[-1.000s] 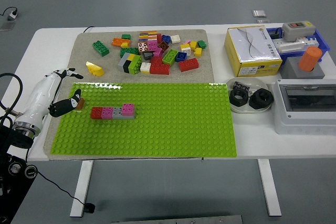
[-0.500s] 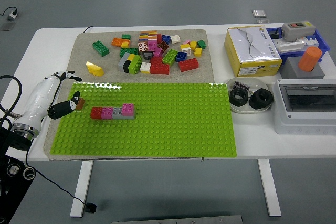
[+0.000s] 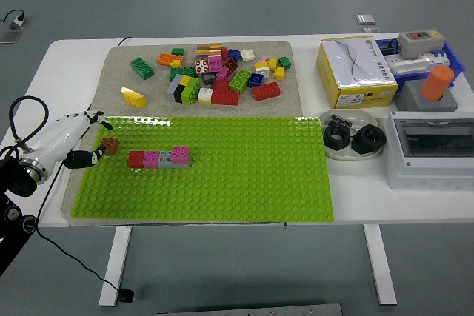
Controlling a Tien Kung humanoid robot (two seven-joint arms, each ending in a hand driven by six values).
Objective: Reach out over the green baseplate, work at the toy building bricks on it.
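My left hand [image 3: 70,138] sits at the left edge of the green baseplate [image 3: 222,183], white-shelled with dark fingers [image 3: 81,158] spread loose and holding nothing. Just beside the fingertips a small brown brick [image 3: 111,145] rests on the plate's left margin, apart from my hand as far as I can tell. A little to its right a short row of bricks [image 3: 159,158] is pressed onto the plate: red, then pink, then grey, with a magenta one stacked at the right end. The baseplate lies on a beige mat [image 3: 111,64] on the white desk [image 3: 59,57], and beyond the plate's far edge a loose pile of mixed bricks [image 3: 218,72] is scattered over the mat, with a yellow brick [image 3: 133,97] lying apart on the left. To the right of the plate are a dish with black rings [image 3: 352,138], a yellow box [image 3: 355,72], an orange cylinder [image 3: 437,83] and a grey enclosure [image 3: 433,146].
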